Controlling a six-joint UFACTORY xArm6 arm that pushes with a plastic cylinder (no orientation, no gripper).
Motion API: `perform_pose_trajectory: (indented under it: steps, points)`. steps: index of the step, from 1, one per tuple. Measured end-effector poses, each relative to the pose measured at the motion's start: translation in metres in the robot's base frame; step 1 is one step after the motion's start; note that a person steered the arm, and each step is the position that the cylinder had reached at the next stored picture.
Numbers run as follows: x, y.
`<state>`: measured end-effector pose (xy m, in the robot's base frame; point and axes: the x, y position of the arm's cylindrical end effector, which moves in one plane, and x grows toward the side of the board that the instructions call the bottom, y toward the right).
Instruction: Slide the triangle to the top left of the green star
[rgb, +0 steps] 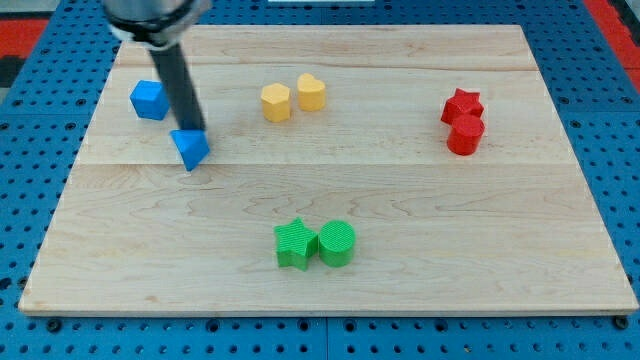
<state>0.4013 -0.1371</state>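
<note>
A blue triangle (190, 149) lies on the left part of the wooden board (400, 200). My tip (190, 128) rests against the triangle's upper edge, with the dark rod rising toward the view's top left. A green star (295, 243) sits at the bottom centre, touching a green cylinder (337, 243) on its right. The triangle is up and to the left of the star, well apart from it.
A blue cube (149, 99) lies left of the rod. A yellow hexagon (276, 102) and yellow heart (311, 92) sit at top centre. A red star (462, 104) and a red cylinder (465, 136) sit together at the right.
</note>
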Motion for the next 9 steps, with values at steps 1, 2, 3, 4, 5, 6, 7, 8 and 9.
perform_pose_trajectory:
  steps: [1,2,3,4,5,6,7,8,9]
  points:
    - [0.022,-0.03]
    - [0.038,-0.061]
    - [0.045,-0.045]
    - [0.024,-0.016]
    - [0.024,0.026]
    - [0.024,0.036]
    - [0.024,0.042]
    - [0.026,0.042]
    - [0.031,0.052]
